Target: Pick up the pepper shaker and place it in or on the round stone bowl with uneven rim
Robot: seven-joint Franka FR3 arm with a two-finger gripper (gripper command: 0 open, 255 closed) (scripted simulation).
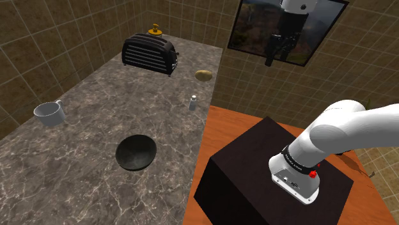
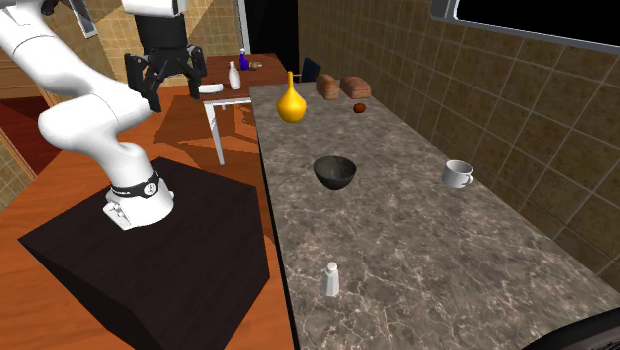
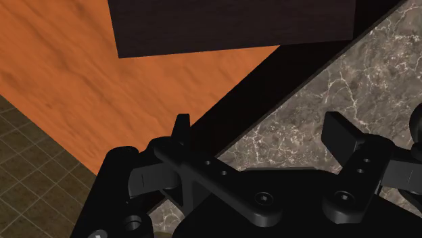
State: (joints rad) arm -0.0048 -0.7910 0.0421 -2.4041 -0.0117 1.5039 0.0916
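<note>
Grey veined stone counter [image 1: 77,182] bears the pale cylindrical pepper shaker [image 1: 192,101], upright near its edge, well apart from the round dark bowl [image 1: 135,153]; the black gripper [image 2: 170,92] hangs high, jaws spread.

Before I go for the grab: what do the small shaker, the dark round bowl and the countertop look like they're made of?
Small pale grey shaker: drawn plain with no texture, so the material is unclear; it could be metal or ceramic.
Dark round bowl: near-black and dull with an uneven rim, possibly stone.
Countertop: grey-brown with pale branching veins, which looks like marble-type stone.
</note>
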